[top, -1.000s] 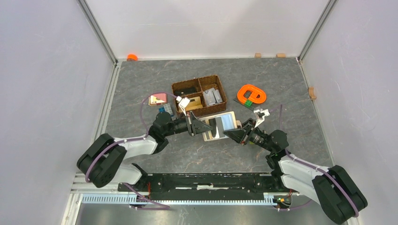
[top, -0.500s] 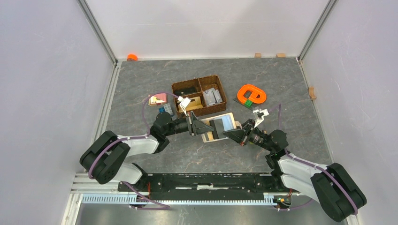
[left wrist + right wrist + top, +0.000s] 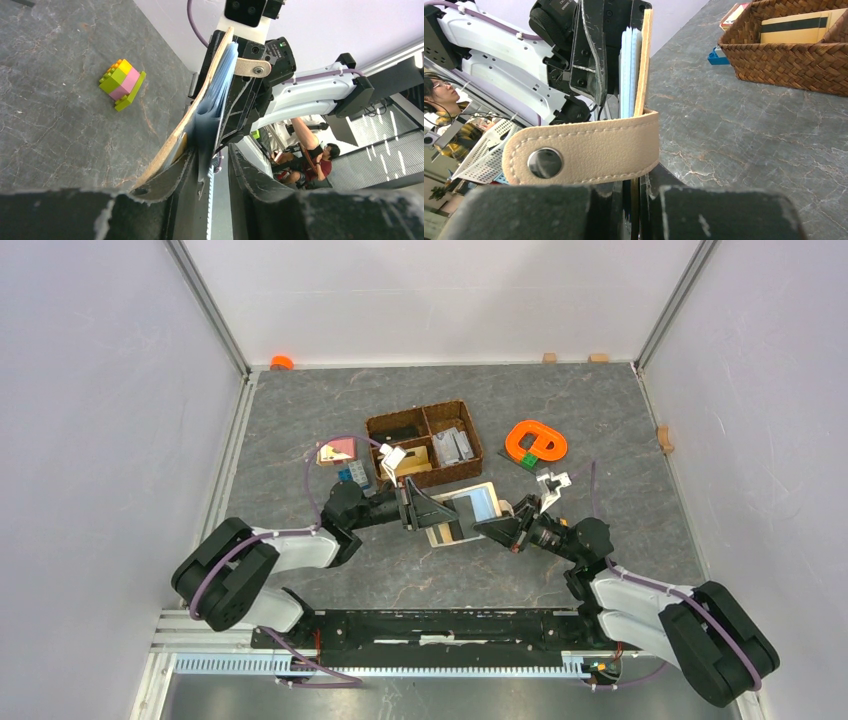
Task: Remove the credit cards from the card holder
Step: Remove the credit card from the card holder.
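Note:
The beige card holder [image 3: 482,502] hangs open between my two arms above the table, its pale blue inside facing up. A dark card [image 3: 452,528] shows in its near-left pocket. In the left wrist view the card holder [image 3: 200,102] stands edge-on. My left gripper [image 3: 215,155] is open, its jaws either side of the blue pocket edge, which lies against the left finger. My left gripper [image 3: 430,510] is at the holder's left side. My right gripper [image 3: 640,182] is shut on the holder's thin edge, just under the snap tab [image 3: 584,150]. My right gripper [image 3: 493,527] is at the holder's right end.
A brown woven divided basket [image 3: 420,416] sits just behind the holder, with a yellow black-striped card [image 3: 794,27] and grey items inside. An orange object [image 3: 535,443] lies to the right. A pink-and-tan piece [image 3: 337,451] and blue brick [image 3: 351,476] lie left. A toy block [image 3: 122,84] rests on the table.
My left gripper's jaws have parted from shut. My right gripper has closed tighter on the holder's edge. The holder and both grippers have barely shifted.

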Robot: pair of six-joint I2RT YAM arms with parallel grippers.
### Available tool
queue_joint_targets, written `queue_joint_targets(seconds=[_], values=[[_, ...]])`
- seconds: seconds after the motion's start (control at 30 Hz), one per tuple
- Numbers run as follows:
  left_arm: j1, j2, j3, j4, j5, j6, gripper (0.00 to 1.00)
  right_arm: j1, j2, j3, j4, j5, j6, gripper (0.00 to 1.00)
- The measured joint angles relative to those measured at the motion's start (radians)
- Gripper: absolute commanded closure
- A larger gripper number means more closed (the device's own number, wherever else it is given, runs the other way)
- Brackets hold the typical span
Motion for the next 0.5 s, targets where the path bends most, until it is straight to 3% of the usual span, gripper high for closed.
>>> queue_joint_targets(seconds=[0.07,0.17,0.5], values=[[-0.001,0.003,0.000,0.011,0.007,-0.008,0.97,0.001,0.003,0.000,0.010,-0.003,0.003,0.99],[0.000,0.003,0.000,0.015,0.010,-0.011,0.98,0.003,-0.002,0.000,0.019,-0.002,0.006,0.94],[0.002,-0.042,0.000,-0.071,-0.022,0.019,0.98,-0.027,-0.108,0.002,-0.146,0.075,-0.044,0.91]])
